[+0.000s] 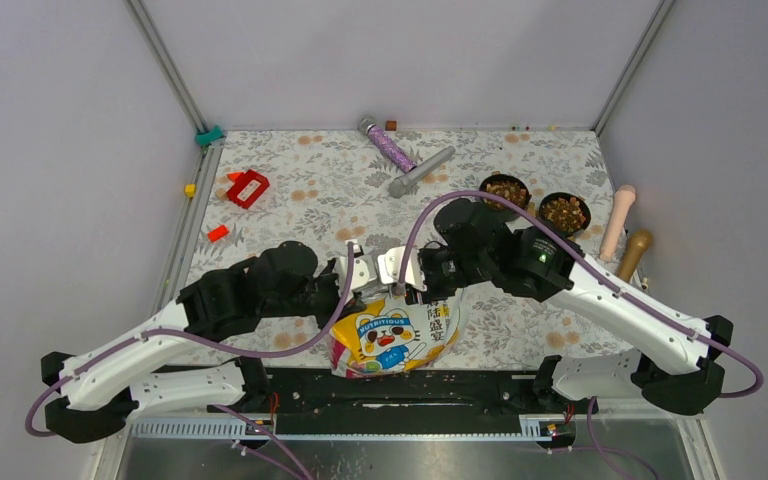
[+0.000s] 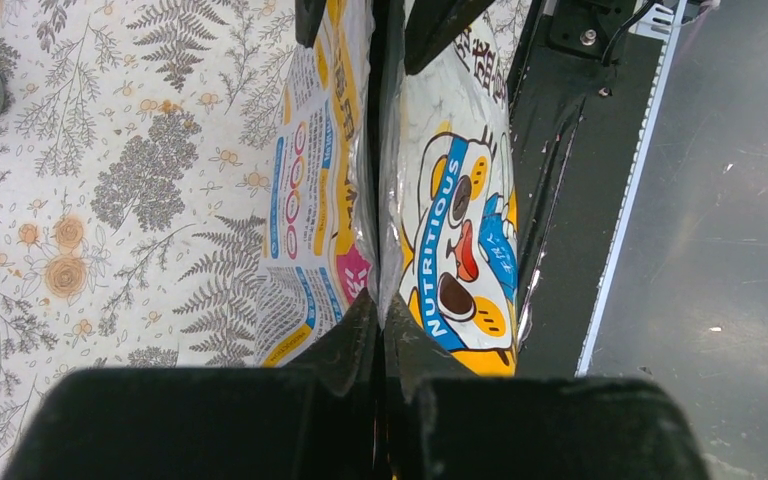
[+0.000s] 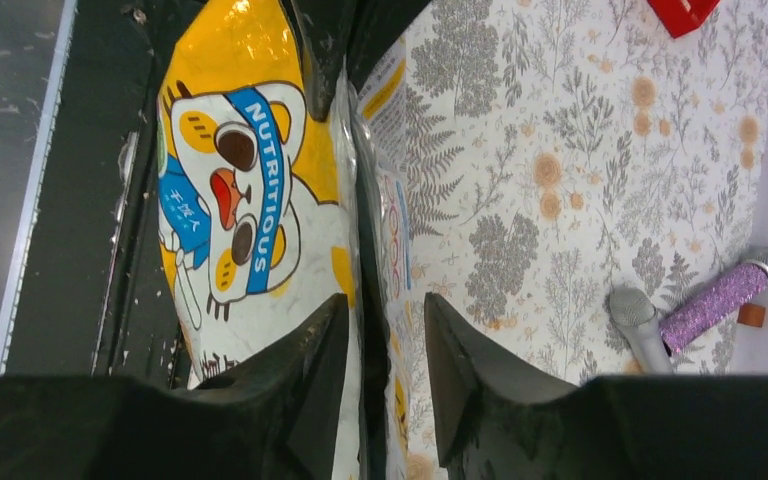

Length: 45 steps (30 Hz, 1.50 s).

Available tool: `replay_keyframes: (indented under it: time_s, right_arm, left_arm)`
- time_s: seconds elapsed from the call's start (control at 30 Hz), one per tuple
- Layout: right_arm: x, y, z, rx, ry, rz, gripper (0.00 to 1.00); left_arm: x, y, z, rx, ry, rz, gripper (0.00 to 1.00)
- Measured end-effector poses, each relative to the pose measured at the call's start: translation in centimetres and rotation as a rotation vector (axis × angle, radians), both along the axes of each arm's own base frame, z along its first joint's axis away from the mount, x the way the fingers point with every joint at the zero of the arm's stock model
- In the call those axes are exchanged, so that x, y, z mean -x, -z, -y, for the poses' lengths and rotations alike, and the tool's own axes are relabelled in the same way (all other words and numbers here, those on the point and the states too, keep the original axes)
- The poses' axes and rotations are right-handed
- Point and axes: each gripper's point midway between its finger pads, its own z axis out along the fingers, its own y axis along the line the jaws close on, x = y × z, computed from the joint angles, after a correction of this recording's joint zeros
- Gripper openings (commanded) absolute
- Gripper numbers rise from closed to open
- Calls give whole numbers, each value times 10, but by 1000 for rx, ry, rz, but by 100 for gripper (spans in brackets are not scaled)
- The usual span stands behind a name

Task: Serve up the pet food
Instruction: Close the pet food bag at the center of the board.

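Since the bag (image 1: 400, 335) at lower centre is pinched by the left gripper (image 2: 380, 305) alone, the right gripper (image 3: 385, 310) being spread about its edge, it could be dropped through slippage.

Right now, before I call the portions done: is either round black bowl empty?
No, the top view shows brown kibble in the left black bowl and in the right black bowl.

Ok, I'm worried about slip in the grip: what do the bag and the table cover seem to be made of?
The bag looks like glossy plastic film: bright highlights and soft creases across its printed face. The table cover looks matte, printed cloth or perhaps vinyl: no glare on the floral pattern; which one I cannot tell.
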Motion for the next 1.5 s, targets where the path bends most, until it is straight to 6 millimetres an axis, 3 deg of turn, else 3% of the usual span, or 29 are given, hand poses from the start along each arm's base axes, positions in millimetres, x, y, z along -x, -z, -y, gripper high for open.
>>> replay_keyframes:
  time_s: [0.13, 0.17, 0.23, 0.5, 0.6, 0.7, 0.87, 1.13, 1.23, 1.3, 1.33, 1.37, 1.4, 1.43, 1.5]
  right_arm:
    - [-2, 8, 7, 46, 18, -3, 36]
    - [-2, 10, 8, 57, 20, -5, 31]
    - [-2, 19, 12, 100, 23, -13, 0]
    - [0, 18, 13, 103, 28, -33, 1]
    - [1, 18, 15, 99, 36, -34, 26]
    - [-2, 16, 18, 96, 57, -16, 29]
    - [-7, 11, 25, 93, 81, 22, 1]
    - [-10, 13, 24, 103, 87, 28, 1]
    - [-10, 13, 25, 107, 84, 33, 33]
    - [-13, 14, 28, 123, 96, 49, 37]
    - [-16, 15, 31, 135, 106, 62, 35]
    - [-17, 16, 33, 144, 112, 69, 26]
    - [-18, 17, 35, 154, 119, 73, 8]
    - [-18, 18, 36, 163, 123, 72, 0]
    - [-18, 21, 38, 181, 118, 70, 0]
  left_arm:
    - [2, 0, -1, 3, 5, -3, 0]
    - [2, 0, -1, 2, 6, -5, 0]
    - [2, 0, -4, 2, 3, -8, 0]
    - [4, -1, -3, 9, 10, -10, 0]
    - [4, -2, -2, 16, 15, -10, 0]
    - [4, -2, -3, 15, 13, -10, 0]
    - [3, -1, -2, 15, 12, -9, 0]
    - [2, -1, -3, 14, 8, -9, 0]
    - [2, -1, -3, 14, 8, -9, 0]
    - [2, -1, -3, 15, 8, -8, 0]
    - [2, -1, -3, 16, 8, -8, 0]
    - [2, -1, -3, 16, 8, -8, 0]
    - [2, -1, -3, 16, 8, -8, 0]
    - [2, -1, -3, 16, 7, -8, 0]
    - [1, -1, -3, 16, 5, -5, 0]
